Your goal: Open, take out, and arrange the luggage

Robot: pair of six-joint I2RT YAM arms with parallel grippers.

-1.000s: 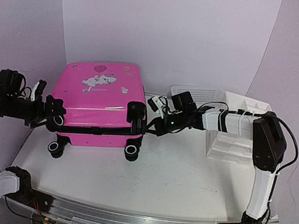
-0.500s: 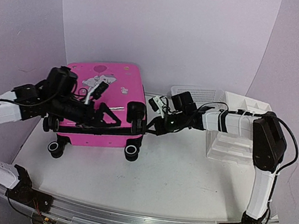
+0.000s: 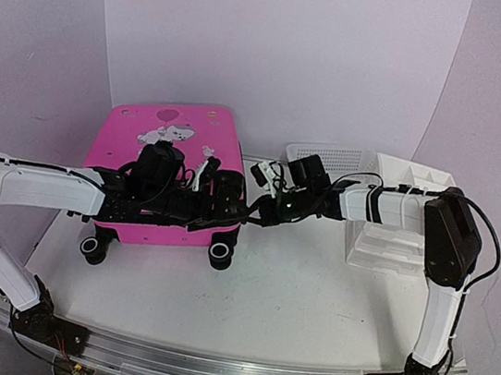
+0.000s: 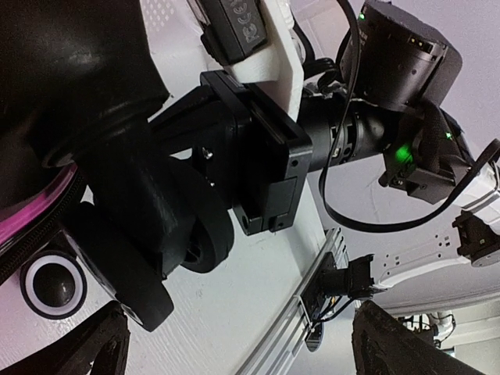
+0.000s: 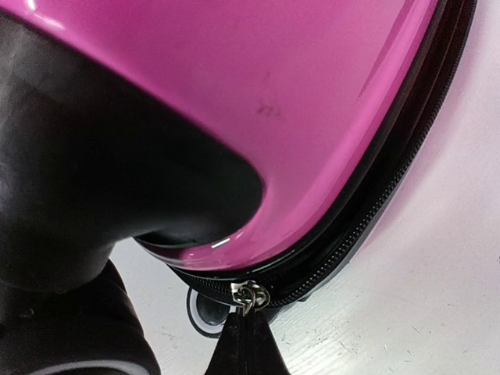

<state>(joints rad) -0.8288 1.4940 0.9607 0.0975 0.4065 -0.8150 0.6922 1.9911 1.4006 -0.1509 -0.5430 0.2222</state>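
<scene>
The hot-pink luggage (image 3: 167, 152) lies flat at the back left of the table, wheels facing the front. In the right wrist view its pink shell (image 5: 312, 101) fills the frame above the black zipper line. My right gripper (image 5: 247, 348) is shut on the silver zipper pull (image 5: 251, 295) at the luggage's front right corner, seen from above as the right gripper (image 3: 258, 215). My left gripper (image 3: 220, 204) reaches across the luggage's front to the right wheels. It stands open; its fingertips (image 4: 98, 348) frame bare table beside a black wheel (image 4: 199, 242).
A white mesh basket (image 3: 330, 155) and a white drawer organizer (image 3: 411, 173) stand at the back right. The metal rail (image 3: 225, 366) runs along the table's near edge.
My left arm has swung from the luggage's left side across its front to the right wheels, jaws open. The right gripper has stayed on the zipper pull.
</scene>
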